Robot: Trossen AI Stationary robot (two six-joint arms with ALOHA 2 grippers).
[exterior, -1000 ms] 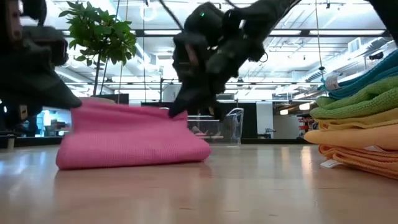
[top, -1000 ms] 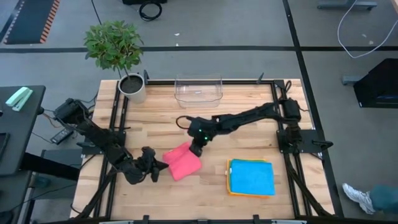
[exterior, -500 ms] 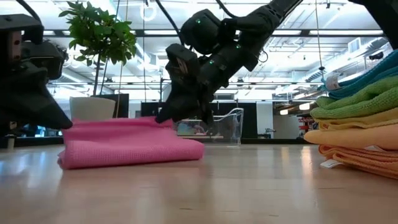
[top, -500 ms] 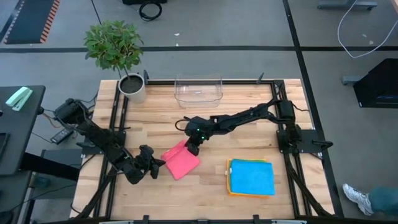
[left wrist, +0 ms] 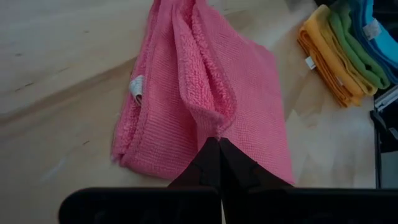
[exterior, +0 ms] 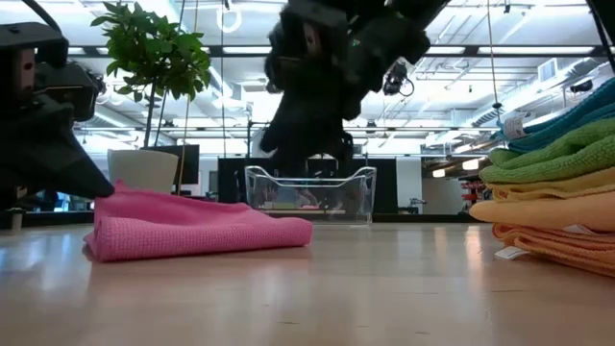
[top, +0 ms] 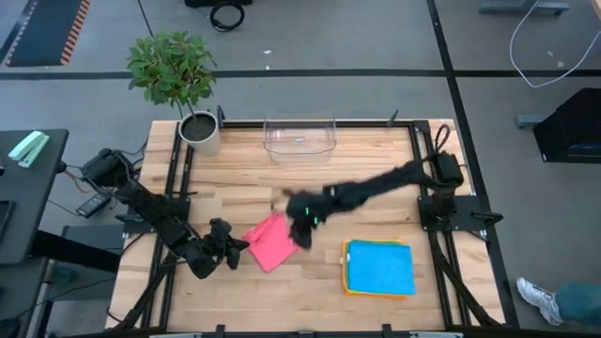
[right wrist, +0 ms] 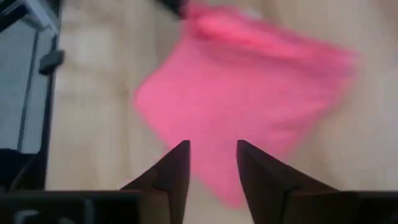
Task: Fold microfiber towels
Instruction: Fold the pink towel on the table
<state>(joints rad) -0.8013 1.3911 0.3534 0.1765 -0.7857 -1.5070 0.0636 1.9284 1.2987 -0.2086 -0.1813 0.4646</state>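
As we are cataloguing this moment from the near edge of the table to the far one, we are listing:

Left gripper (top: 223,246): we are seeing it sitting low at the near left, jaws clenched on a raised fold at the pink towel's near corner (left wrist: 214,115).

Pink towel (top: 273,242): we are finding it lying folded on the wooden table (top: 376,291) at mid-near; its long axis is running diagonally, from the left gripper up and away toward the right arm's side.

Right gripper (right wrist: 211,163): we are seeing it hanging just above the towel's far-right edge, fingers (right wrist: 174,168) parted with nothing between them; the cloth is lying ahead of and under its jaws, not touching them.

Nearer arm: we are judging the left, since it is already gripping; the right is needing to come down onto the free edge for any next fold.

Folded stack (top: 380,267): we are noting blue on top, with green, yellow and orange beneath, lying well apart at the near right.

Clear bin (top: 300,137): we are placing it at the far edge.
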